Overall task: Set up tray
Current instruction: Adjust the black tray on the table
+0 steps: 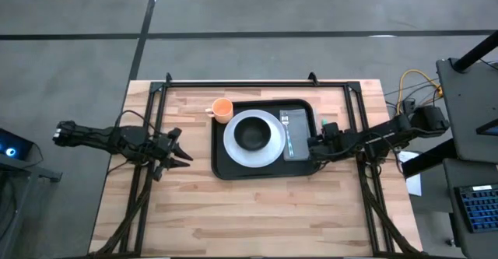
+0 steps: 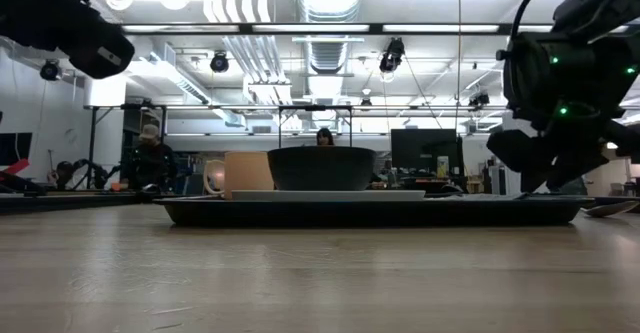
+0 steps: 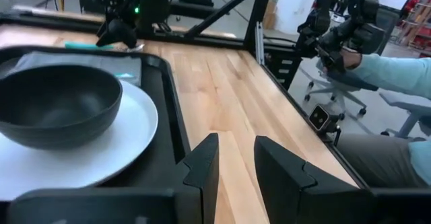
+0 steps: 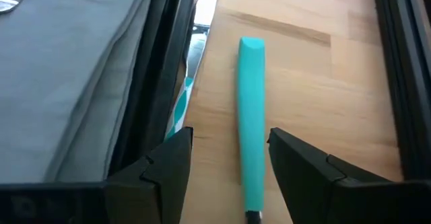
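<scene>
The black tray [image 1: 264,169] lies mid-table and carries a white plate [image 1: 271,152] with a black bowl [image 1: 251,137] on it. A grey napkin [image 1: 298,138] with a fork [image 1: 286,127] on top lies in the tray's right part. An orange cup [image 1: 222,109] stands at the tray's far left corner. A teal utensil handle [image 4: 250,116] lies flat on the wood just outside the tray's right rim [image 4: 161,83]. My right gripper [image 4: 229,167] is open, one finger on either side of that handle, apart from it. My left gripper [image 1: 180,152] is open, left of the tray, over bare wood.
A shiny metal strip [image 4: 202,15] with a teal patch runs along the tray's right rim; what it is I cannot tell. Black frame rails [image 1: 156,127] cross the table at left and right. A person in a teal sleeve [image 3: 390,69] sits beyond the table.
</scene>
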Robot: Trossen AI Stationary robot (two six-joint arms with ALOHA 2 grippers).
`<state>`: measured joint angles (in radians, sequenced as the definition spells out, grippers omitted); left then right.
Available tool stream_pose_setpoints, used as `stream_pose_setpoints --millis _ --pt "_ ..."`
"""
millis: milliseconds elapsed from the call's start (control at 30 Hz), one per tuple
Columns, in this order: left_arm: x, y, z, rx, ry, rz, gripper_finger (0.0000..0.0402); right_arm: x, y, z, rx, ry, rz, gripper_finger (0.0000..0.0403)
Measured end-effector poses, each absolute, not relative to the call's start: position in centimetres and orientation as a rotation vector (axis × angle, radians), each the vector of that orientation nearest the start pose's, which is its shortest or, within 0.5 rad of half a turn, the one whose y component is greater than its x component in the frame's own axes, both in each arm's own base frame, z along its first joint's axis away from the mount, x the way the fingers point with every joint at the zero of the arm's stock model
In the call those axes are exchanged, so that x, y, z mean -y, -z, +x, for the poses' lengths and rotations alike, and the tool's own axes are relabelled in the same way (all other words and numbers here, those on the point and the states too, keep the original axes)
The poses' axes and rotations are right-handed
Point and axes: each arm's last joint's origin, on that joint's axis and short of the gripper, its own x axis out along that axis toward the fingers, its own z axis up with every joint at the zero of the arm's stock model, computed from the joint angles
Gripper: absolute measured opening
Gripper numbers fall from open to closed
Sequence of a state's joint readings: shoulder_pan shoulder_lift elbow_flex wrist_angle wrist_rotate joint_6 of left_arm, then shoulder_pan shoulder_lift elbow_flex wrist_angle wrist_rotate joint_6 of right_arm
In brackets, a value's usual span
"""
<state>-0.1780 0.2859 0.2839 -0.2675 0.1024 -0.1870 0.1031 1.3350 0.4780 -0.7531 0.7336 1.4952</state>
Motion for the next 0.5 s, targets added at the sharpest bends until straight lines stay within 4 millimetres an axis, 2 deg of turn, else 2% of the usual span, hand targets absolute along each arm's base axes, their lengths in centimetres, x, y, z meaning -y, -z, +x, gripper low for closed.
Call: stream_pose_setpoints --millis 500 --pt "2.16 -21.16 10.32 -0.289 0.251 -0.189 0.0076 0.8 -12.41 16.8 -0.774 1.313 0.496 0.0187"
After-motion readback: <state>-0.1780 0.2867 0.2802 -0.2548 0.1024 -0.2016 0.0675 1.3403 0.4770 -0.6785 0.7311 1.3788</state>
